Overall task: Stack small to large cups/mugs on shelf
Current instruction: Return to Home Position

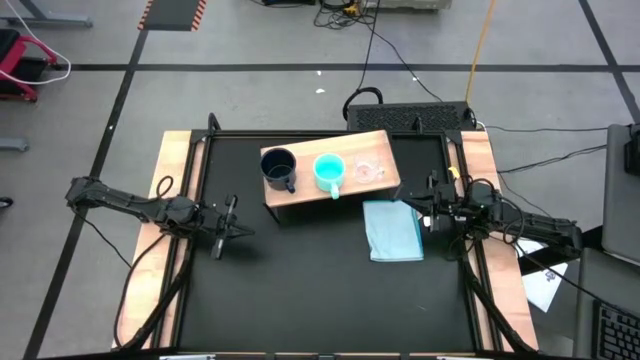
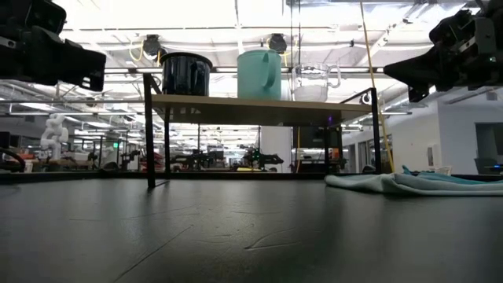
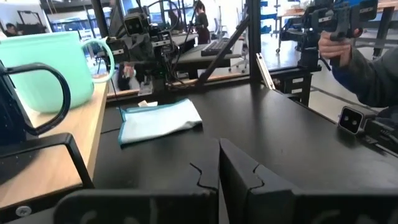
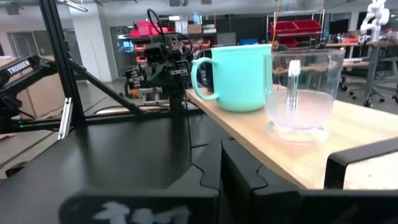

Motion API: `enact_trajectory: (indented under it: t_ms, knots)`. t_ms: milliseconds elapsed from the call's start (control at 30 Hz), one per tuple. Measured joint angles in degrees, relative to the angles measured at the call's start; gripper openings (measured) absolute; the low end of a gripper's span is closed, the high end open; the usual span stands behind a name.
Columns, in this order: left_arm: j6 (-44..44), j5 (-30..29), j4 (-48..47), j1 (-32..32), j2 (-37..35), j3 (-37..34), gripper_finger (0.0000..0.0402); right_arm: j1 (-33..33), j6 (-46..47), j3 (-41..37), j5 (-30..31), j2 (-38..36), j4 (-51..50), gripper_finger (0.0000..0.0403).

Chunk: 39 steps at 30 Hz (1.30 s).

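left gripper (image 1: 232,222) opposite right gripper (image 1: 425,212) (closed)

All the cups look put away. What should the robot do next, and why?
Probably only draw both arms back to rest. The navy mug, turquoise mug and glass cup stand on the shelf, and the left gripper and right gripper are shut, empty, clear of it.

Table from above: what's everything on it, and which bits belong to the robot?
Navy mug: one, dark blue, left end of shelf.
Turquoise mug: one, middle of shelf.
Glass cup: one, clear, right end of shelf.
Shelf: one, light wood on dark legs, far side of table.
Cloth: one, light blue, folded, by the shelf's right end.
Table: one, black top.
Left gripper: fingers shut, above table's left side.
Right gripper: fingers shut, at the right edge beside the cloth.
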Motion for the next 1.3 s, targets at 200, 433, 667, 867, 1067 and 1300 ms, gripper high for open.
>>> enact_trajectory:
  t_ms: [200, 433, 667, 867, 1067, 1300]
  knots:
    - [0.02, -0.21, -0.15, 0.00, -0.02, 0.00, 0.0020, 0.00, 0.11, -0.05, 0.02, 0.00, -0.49, 0.0000]
    - [0.02, -0.21, -0.15, 0.00, -0.02, 0.00, 0.0021, 0.00, 0.13, -0.07, 0.02, 0.00, -0.53, 0.0000]
    - [0.07, -0.23, -0.15, 0.00, -0.02, 0.00, 0.0021, 0.00, 0.13, -0.09, 0.02, 0.00, -0.57, 0.0000]
    - [0.17, -0.23, -0.15, 0.00, -0.02, 0.00, 0.0021, 0.00, 0.13, -0.13, 0.02, 0.00, -0.60, 0.0000]
    - [0.15, -0.23, -0.15, 0.00, -0.02, 0.00, 0.0021, 0.00, 0.14, -0.13, 0.02, 0.00, -0.61, 0.0000]
    - [0.12, -0.23, -0.14, 0.00, -0.02, 0.00, 0.0021, 0.00, 0.14, -0.13, 0.02, 0.00, -0.64, 0.0000]
